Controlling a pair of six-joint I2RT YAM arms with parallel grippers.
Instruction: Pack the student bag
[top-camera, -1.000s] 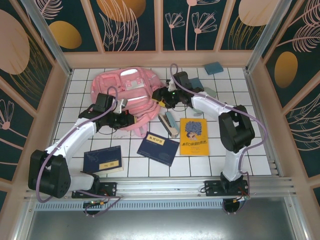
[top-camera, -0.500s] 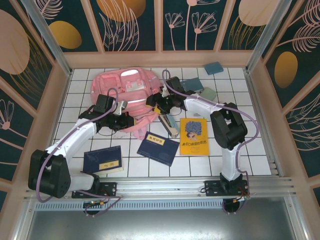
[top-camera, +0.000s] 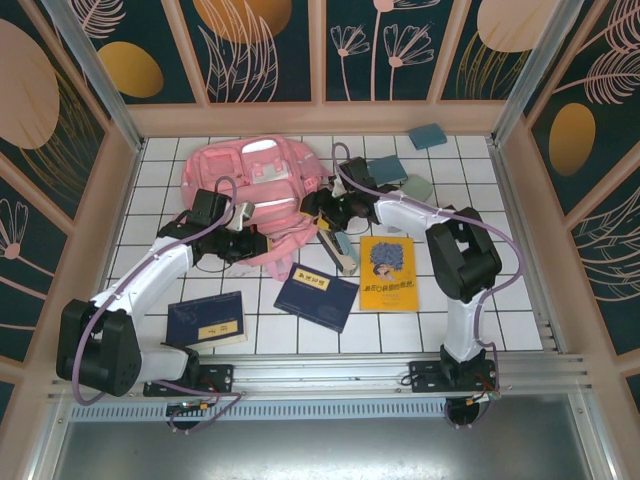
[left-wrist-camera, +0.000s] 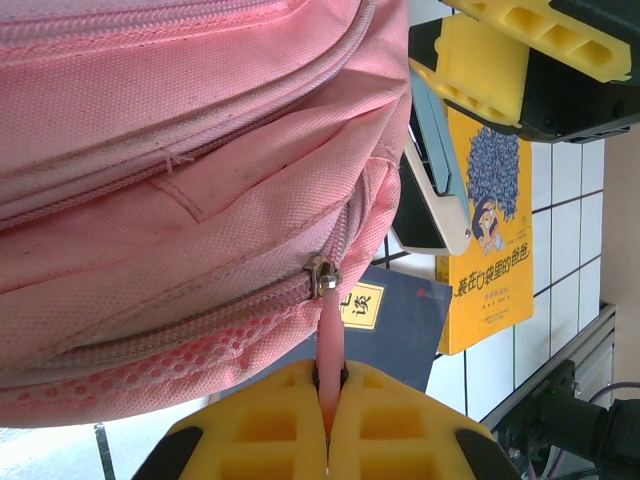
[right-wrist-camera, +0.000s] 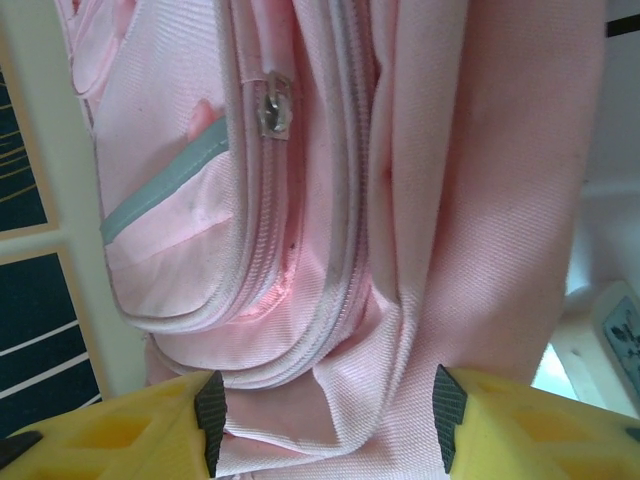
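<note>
- Backpack first: the student bag (top-camera: 250, 185) is lying on the far left part of the white tiled table (top-camera: 520, 300), pink and bulky, with both arms reaching into it.
- Over on the left, the left gripper (left-wrist-camera: 328, 405) is pinching the pink zipper pull (left-wrist-camera: 331, 345) at the bag's near edge, its jaws pressed tight together on it.
- That pull is hanging from a metal slider (left-wrist-camera: 322, 275), which is sitting on a zipper line just above a strip of pink mesh.
- Across the bag, the right gripper (right-wrist-camera: 330, 420) is working at the right-hand side, its fingers standing apart with a thick fold of pink fabric filling the gap.
- Both black pads (right-wrist-camera: 211, 420) are standing open over that fold, not yet squeezing it.
- Off the bag, a yellow book (top-camera: 388, 272) is lying to its right.
- A narrow pale-edged pencil case is sitting between the two.
- A dark blue book (top-camera: 316, 296) is lying just beside the bag's near edge.
- A navy book (top-camera: 206, 320) is resting closer to the left arm's base.
- Some teal items (top-camera: 428, 135) are sitting at the far right, well apart from the bag.
</note>
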